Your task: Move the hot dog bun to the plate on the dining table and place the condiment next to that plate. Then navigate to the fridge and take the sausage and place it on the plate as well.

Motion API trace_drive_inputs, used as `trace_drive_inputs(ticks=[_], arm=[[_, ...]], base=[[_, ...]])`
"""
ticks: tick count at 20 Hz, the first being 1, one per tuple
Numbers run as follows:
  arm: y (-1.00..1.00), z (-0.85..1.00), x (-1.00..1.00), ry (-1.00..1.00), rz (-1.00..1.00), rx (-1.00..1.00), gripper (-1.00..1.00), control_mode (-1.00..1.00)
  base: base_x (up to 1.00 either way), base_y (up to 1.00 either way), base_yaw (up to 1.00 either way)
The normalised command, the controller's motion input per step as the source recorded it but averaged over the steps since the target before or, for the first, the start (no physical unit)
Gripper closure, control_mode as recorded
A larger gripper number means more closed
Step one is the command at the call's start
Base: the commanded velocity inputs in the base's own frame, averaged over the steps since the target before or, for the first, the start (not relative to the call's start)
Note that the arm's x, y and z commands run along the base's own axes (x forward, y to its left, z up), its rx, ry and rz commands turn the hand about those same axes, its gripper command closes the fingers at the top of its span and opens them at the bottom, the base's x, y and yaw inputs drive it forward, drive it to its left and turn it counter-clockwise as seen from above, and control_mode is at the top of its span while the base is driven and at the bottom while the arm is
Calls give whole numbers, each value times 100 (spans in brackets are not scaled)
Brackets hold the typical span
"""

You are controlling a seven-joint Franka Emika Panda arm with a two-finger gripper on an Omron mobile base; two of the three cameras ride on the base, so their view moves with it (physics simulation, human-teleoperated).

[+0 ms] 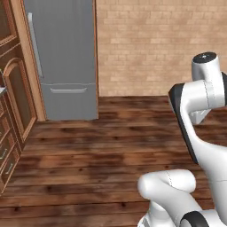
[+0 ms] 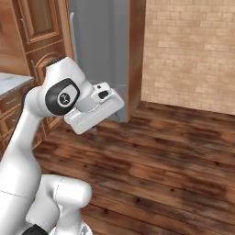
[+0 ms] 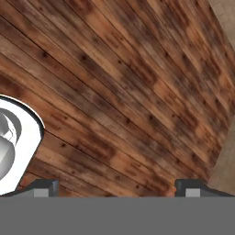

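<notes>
The fridge stands closed against the brick wall. The claw hangs empty over the wood floor, fingertips apparently wide apart.

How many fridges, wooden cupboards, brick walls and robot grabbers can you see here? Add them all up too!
Fridge: 1, grey, doors shut
Wooden cupboard run: 1, beside the fridge
Brick wall: 1
Gripper: 1, jaws wide apart over the wood floor, holding nothing
Total: 4
</notes>
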Motion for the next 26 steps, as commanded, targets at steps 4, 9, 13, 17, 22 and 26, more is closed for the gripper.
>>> trace_drive_inputs(ticks=[4, 9, 13, 17, 22, 26], arm=[[0, 0, 0, 0, 0, 0, -100, 100], [0, 0, 0, 0, 0, 0, -100, 100], [0, 0, 0, 0, 0, 0, -100, 100], [0, 0, 0, 0, 0, 0, -100, 100], [0, 0, 0, 0, 0, 0, -100, 100], [0, 0, 0, 0, 0, 0, -100, 100]], base=[[100, 79, -16], [100, 76, -16], [100, 67, -17], [98, 78, -17], [85, 79, -15], [71, 69, -13]])
